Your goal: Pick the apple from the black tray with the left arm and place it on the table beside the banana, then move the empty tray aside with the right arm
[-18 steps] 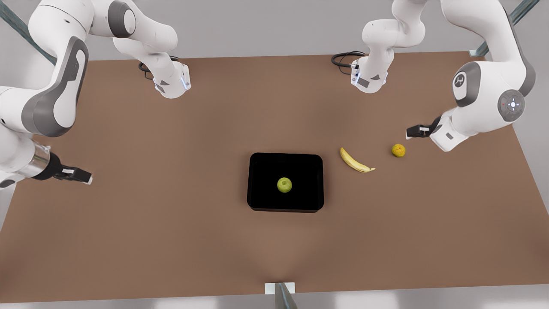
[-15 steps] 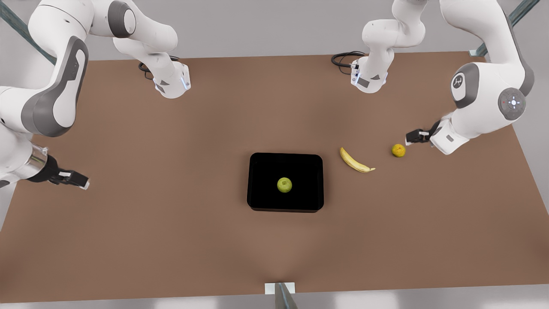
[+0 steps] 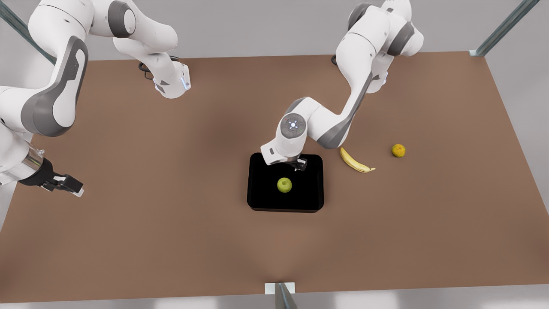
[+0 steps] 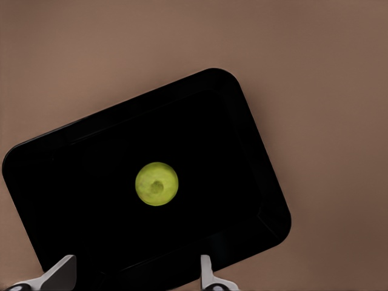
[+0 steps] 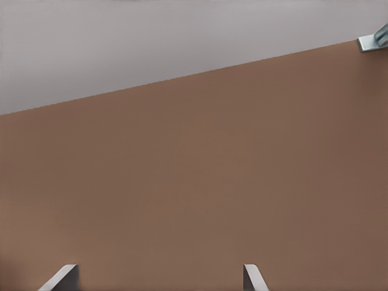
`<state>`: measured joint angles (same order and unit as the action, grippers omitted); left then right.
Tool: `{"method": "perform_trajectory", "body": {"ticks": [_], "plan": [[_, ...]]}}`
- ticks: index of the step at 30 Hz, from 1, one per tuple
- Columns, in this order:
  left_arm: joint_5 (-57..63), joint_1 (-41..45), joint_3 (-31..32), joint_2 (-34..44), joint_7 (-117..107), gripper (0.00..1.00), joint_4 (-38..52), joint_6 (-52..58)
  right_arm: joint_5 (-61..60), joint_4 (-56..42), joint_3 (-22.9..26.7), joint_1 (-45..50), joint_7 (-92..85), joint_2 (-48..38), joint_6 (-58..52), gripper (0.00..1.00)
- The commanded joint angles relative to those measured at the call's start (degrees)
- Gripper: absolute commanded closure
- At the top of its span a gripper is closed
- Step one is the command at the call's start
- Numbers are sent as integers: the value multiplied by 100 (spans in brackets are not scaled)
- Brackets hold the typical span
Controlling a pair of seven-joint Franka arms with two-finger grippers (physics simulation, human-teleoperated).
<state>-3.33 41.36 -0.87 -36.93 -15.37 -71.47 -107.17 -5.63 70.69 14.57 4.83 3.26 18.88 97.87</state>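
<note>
The apple point(image 3: 284, 185) rests near the middle of the black tray point(image 3: 257, 201), stem dimple upward, on the table point(image 3: 171, 240). The banana point(image 3: 356, 161) lies on the table just off the tray's side toward the front view's right, with a small orange fruit point(image 3: 398, 150) farther that way.

The step in hand appears to be the approach for the pick. The left gripper point(image 3: 299, 165) hangs above the tray's far edge, short of the apple. In the left wrist view, the apple point(image 4: 156, 183) sits ahead of the gap between the two fingertips point(image 4: 209, 276), which are spread wide and hold nothing.

To do this step well:
- Bring the gripper directly over the apple, so that the fruit lies midway between the fingers.
- Descend vertically and keep the fingers clear of the tray's low rim.
- Close at the apple's widest girth; a round fruit is likely to slip if gripped too high.
- Lift straight up before moving toward the banana, so the tray is not dragged.

The left arm reaches in from the far side of the table, elbow bent low, wrist pointing down. The right gripper point(image 3: 68, 185) waits well apart at the front view's left edge, high over bare table. Its fingertips point(image 5: 251, 279) are spread and empty.
</note>
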Motion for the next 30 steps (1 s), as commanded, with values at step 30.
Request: {"method": "perform_trajectory", "body": {"ticks": [30], "plan": [[518, 56, -168, -1501, -2594, 0, -16, -1729, 10, -3, -6, 9, 87, 1, 40, 0]]}}
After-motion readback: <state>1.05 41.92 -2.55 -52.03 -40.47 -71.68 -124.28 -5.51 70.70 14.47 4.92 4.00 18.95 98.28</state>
